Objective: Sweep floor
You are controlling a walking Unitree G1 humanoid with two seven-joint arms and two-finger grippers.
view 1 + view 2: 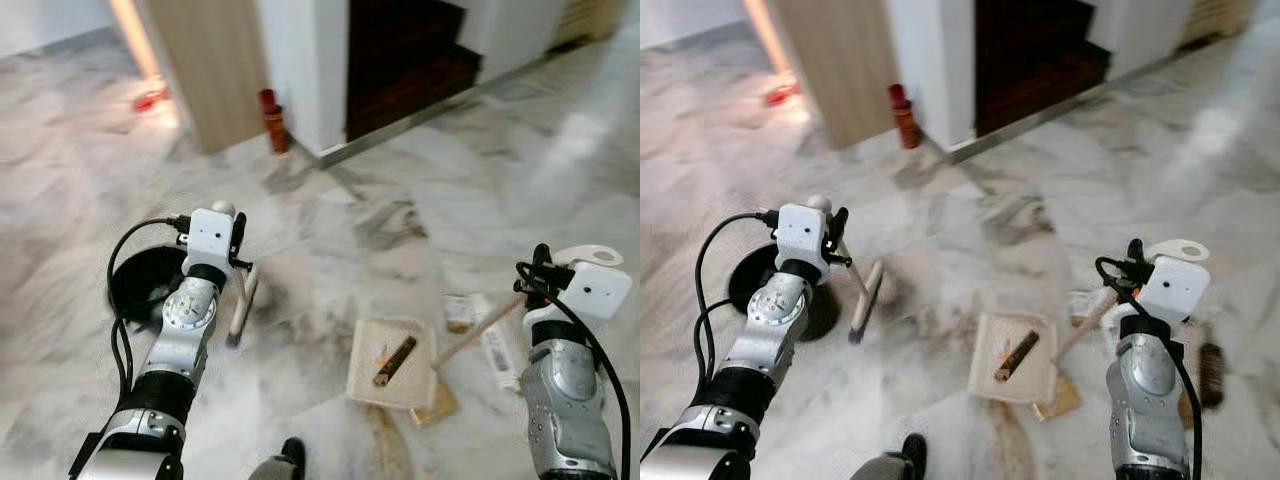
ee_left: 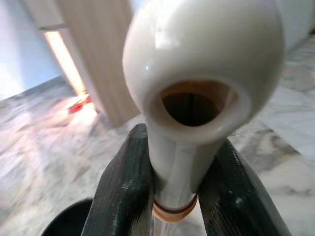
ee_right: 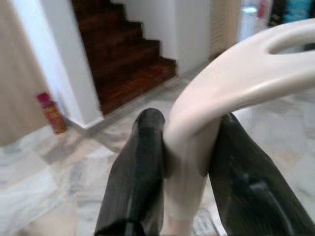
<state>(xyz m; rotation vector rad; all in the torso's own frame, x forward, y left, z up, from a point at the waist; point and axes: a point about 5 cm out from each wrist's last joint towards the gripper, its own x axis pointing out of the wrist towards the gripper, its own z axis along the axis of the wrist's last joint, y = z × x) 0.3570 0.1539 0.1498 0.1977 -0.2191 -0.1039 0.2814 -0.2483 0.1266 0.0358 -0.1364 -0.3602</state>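
Broom handle [image 2: 197,98] clamped in left pincer [image 2: 174,196]; dustpan handle [image 3: 221,98] clamped in right pincer [image 3: 189,172]. Brown debris [image 1: 394,361] held in dustpan [image 1: 365,375].

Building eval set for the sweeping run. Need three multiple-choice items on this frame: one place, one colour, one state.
1. Where is the dark brown stick-shaped scrap?
A in the cream dustpan
B on the stairs
C by the door

2. Colour of the can by the white wall corner?
A blue
B red
C green

3. Left gripper state?
A open
B shut on the cream broom handle
C resting on the floor

Answers:
1 A, scrap lies inside dustpan.
2 B, can is red.
3 B, left gripper clamps broom handle.
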